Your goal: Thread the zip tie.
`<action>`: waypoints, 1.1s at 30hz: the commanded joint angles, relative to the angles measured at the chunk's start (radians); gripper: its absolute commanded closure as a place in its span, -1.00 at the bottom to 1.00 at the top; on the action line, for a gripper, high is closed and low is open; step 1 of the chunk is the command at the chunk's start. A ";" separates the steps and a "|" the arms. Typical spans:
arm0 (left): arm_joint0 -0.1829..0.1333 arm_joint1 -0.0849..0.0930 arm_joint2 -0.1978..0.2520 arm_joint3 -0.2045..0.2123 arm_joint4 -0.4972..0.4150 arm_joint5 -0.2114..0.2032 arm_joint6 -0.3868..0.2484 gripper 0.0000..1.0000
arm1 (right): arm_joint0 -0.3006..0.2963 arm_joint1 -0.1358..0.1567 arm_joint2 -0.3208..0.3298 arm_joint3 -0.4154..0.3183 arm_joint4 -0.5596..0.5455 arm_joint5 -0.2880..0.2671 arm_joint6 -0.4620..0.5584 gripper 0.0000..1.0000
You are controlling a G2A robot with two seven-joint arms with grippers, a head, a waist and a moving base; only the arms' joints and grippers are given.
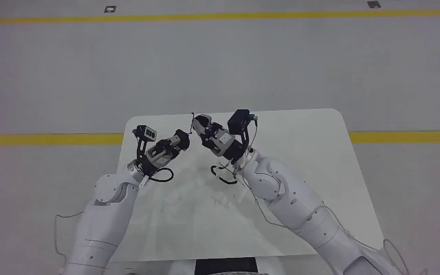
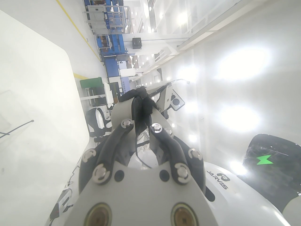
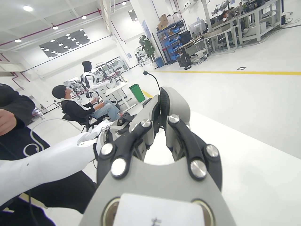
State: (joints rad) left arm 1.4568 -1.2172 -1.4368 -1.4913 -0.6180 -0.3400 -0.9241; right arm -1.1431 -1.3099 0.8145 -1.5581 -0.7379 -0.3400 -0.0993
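So the left gripper (image 2: pixel 140 109) and right gripper (image 3: pixel 160 97) both have the zip tie (image 3: pixel 154 78) pinched tight, tips close together over the far side of the table (image 1: pixel 309 137).

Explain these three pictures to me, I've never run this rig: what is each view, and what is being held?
This is a two-armed robot working over a white table. The top view looks down from a camera above the arms. The other two pictures come from a camera on each wrist, looking along that arm's own fingers. The right gripper is shut on a black zip tie, whose head sticks out past the fingertips. The left gripper is shut too, with a thin black strand between its fingers, apparently the same tie's tail. A faint grey line on the table may be another tie or a shadow; I cannot tell.
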 commanded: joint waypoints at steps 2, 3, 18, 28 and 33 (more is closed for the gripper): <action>0.000 0.000 0.000 0.000 0.000 0.000 0.000 1.00 | 0.002 0.003 -0.005 0.000 0.003 0.000 -0.001 1.00; 0.000 0.000 0.000 0.000 0.000 0.000 0.000 1.00 | 0.003 0.004 -0.007 0.001 0.004 0.000 -0.001 1.00; 0.000 0.000 0.000 0.000 0.000 0.000 0.000 1.00 | -0.005 0.002 0.019 0.023 0.005 0.015 0.009 1.00; 0.006 0.005 0.011 -0.025 0.007 0.007 0.033 1.00 | -0.014 -0.009 0.030 0.016 0.005 0.024 0.029 1.00; 0.009 0.009 0.005 -0.030 0.007 0.000 0.039 1.00 | -0.022 -0.012 0.034 0.012 -0.006 0.007 0.028 1.00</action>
State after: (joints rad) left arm 1.4653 -1.2094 -1.4295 -1.5200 -0.6122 -0.3401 -0.8858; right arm -1.1638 -1.3211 0.8479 -1.5450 -0.7407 -0.3318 -0.0712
